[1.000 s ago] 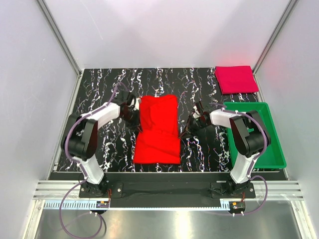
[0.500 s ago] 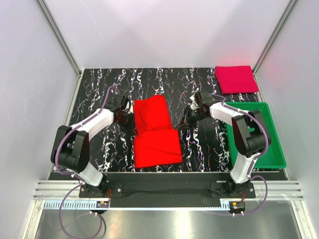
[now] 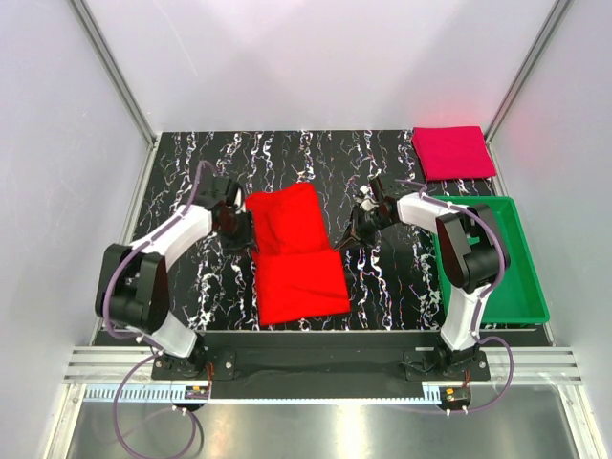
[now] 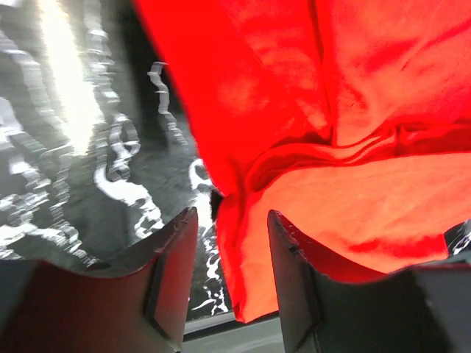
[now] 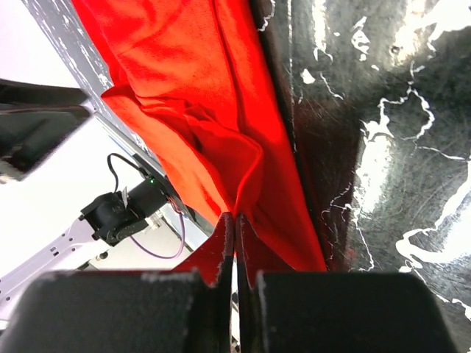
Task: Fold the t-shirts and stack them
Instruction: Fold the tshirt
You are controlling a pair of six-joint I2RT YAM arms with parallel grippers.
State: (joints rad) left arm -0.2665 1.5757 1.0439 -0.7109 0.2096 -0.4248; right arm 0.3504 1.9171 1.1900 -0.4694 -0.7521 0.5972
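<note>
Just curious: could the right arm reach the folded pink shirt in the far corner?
Probably, after letting go: the right gripper pinches the red shirt, but only bare table lies between it and the pink shirt.

The 1st shirt (image 3: pixel 292 253) lies in the middle of the surface (image 3: pixel 182 172), between the left gripper (image 3: pixel 243 229) and right gripper (image 3: pixel 353 229). The 2nd shirt (image 3: pixel 452 151) lies in the far right corner, just behind the tray (image 3: pixel 516 287).

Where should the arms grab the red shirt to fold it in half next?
On the red shirt, probably its two near corners, approached from left and right, jaws low: the near half lies flat, the far half is already bunched narrower.
</note>
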